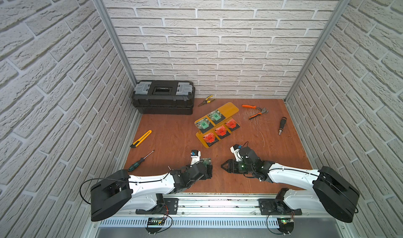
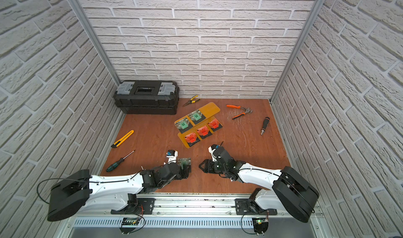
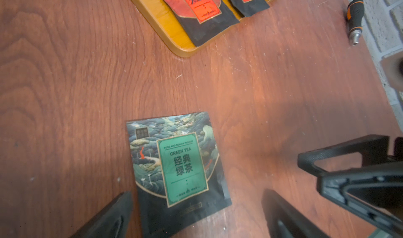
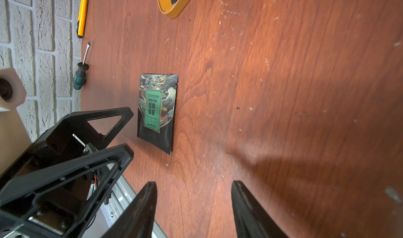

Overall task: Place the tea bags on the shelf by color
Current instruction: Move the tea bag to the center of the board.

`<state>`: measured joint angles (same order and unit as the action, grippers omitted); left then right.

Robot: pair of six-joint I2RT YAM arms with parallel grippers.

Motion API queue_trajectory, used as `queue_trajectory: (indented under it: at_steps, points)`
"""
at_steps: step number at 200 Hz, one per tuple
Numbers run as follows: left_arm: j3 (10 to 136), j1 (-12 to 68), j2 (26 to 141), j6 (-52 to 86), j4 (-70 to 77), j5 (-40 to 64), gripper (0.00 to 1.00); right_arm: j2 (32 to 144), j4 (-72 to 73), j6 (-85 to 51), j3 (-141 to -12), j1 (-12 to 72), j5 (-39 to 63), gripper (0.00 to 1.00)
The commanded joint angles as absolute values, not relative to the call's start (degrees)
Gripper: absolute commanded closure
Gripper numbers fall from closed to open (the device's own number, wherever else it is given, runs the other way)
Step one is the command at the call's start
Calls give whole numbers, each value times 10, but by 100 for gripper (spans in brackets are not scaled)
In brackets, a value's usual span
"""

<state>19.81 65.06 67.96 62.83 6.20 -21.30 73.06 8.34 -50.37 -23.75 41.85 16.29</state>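
Note:
A green tea bag lies flat on the wooden table, also seen in the right wrist view and partly in both top views. My left gripper is open, low over the bag's near end, with one finger either side and not touching it. My right gripper is open and empty, just right of the bag and pointing at it. The amber shelf holds two green tea bags on its upper plate and three red tea bags on its lower plate.
A black toolbox stands at the back left. Yellow pliers, orange pliers and a black bit driver lie around the shelf. A yellow utility knife and a green screwdriver lie at the left.

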Motion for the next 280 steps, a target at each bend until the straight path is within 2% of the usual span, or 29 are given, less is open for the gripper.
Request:
queue_trajectory:
  at_steps: [1,280]
  points:
    - [190,655,689,629,73,-194,2,727,100,-503,-237,423,157,41]
    - [252,672,798,594,179,-122,2,738,103,-534,-229,422,118,46]
